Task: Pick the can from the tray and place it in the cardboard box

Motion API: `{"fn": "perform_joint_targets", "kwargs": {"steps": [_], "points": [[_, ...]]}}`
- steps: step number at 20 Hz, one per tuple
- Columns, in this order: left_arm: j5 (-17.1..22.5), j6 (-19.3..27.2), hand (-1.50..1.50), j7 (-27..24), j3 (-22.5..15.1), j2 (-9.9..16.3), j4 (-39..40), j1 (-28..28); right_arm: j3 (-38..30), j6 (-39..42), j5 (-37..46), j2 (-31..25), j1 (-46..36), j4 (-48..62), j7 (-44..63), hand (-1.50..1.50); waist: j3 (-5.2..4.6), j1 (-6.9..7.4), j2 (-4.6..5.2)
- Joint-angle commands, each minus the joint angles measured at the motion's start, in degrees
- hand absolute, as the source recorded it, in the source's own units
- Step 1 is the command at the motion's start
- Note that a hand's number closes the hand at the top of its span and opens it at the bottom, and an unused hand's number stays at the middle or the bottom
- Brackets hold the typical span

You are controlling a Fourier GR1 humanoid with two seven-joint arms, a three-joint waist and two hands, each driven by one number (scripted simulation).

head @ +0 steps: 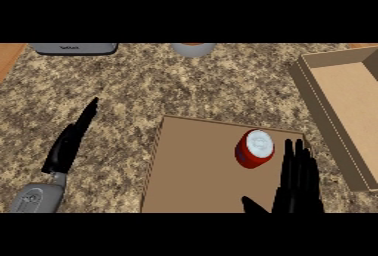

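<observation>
can (254, 149): red body with a pale silver top, standing on the tray in the lower right of centre, near the tray's far right corner; nothing has hold of it.
tray (192, 175): flat brown board with a thin raised edge, filling the lower middle of the frame and running down to the bottom edge.
right hand (297, 185): black, over the tray's right side at the lower right, just right of the can; fingers straight and close together pointing up the frame, thumb spread out to the left; it holds nothing, and whether a fingertip touches the can i cannot tell.
cardboard box (325, 107): open tan box along the right edge, from the upper right down to mid-right, just beyond the tray's right side; its inside shows bare.
left hand (70, 142): black, at the left of the frame over the counter, fingers straight and pointing up and right, holding nothing; grey forearm below it at the lower left.
counter (184, 85): speckled brown granite under everything.
top edge: a grey flat object (74, 48) at the upper left, a pale round object (193, 48) at top centre, both cut off.
</observation>
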Motion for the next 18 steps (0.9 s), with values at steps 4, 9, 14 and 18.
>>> {"fn": "perform_joint_targets", "kwargs": {"steps": [4,9,14,18], "points": [[-4.84,1.46,0.00,0.42,-1.13,-4.30,-2.53,3.81,-1.72,-0.34,-1.61,0.01,-6.18,5.85,2.74,-1.50,0.01,-0.03,-0.06],[-4.60,-0.71,0.00,-1.35,2.70,-4.55,2.93,-1.15,-3.78,4.52,-6.63,-0.64,-8.28,2.91,0.09,-1.50,0.00,-0.22,-0.02],[-5.08,-3.07,0.00,-0.68,4.46,-4.33,1.54,-1.37,-3.17,0.76,-6.89,0.00,-15.18,12.46,3.41,-1.50,0.00,-0.05,-0.02],[-6.55,-3.16,0.00,-1.24,4.11,-5.88,1.69,-0.71,-4.71,-3.00,-8.78,0.00,-15.80,17.29,2.06,-1.50,0.01,-0.02,-0.02]]}}
